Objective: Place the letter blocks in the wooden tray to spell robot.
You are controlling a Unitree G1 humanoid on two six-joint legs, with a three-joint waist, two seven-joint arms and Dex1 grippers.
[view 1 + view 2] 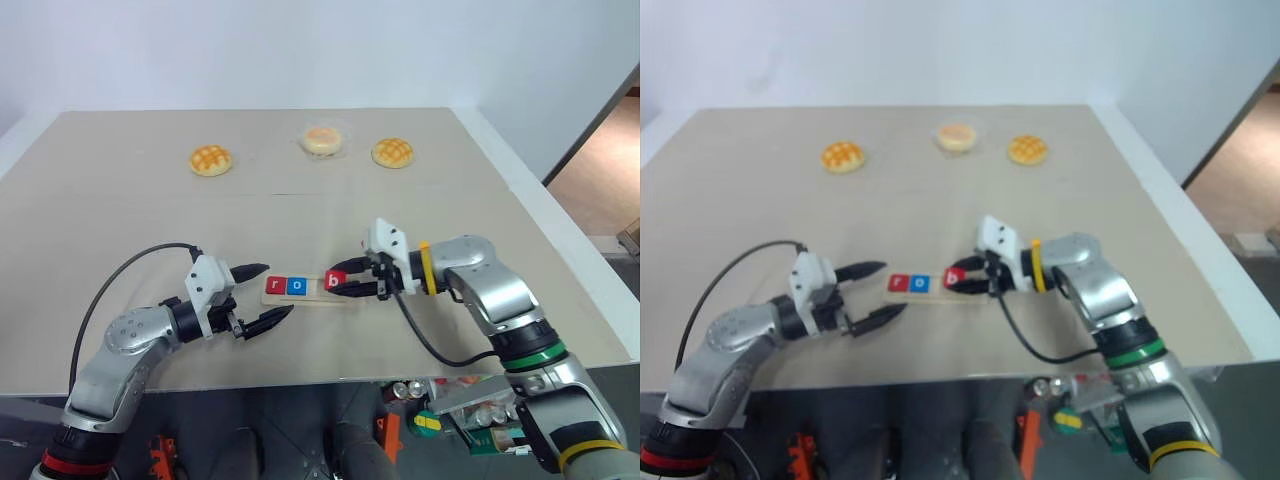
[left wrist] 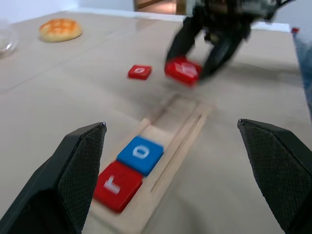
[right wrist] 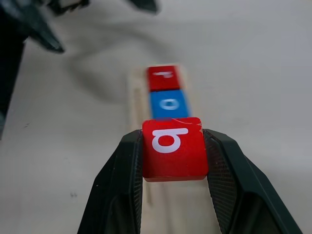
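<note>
Beige counter (image 1: 150,215) runs out to a plain white wall, with a strip of brown floor off to the right side. Way at the far end sit two waffle-topped buns, one on the left (image 1: 211,160) and one on the right (image 1: 393,152), plus a third bun inside a clear dish (image 1: 325,139) between them. Closer in, near the front edge, is the tray (image 2: 168,146), a pale wood strip lying left to right across the counter. Its left end already has the red r block (image 1: 276,285) and right next to it, touching, the blue o block (image 1: 297,286); the rest of the groove is bare wood. Right gripper (image 3: 173,151) is clamped on the red b block (image 3: 172,147), one black finger on each side, holding it over the tray just right of the blue o, but I can't tell if it's touching the wood or not. Left gripper (image 1: 260,297) hangs just off the tray's left end with its fingers spread wide and nothing between them. From the left wrist you can also spot another red o block (image 2: 140,72) lying flat on the counter beyond the tray, near the right gripper.
</note>
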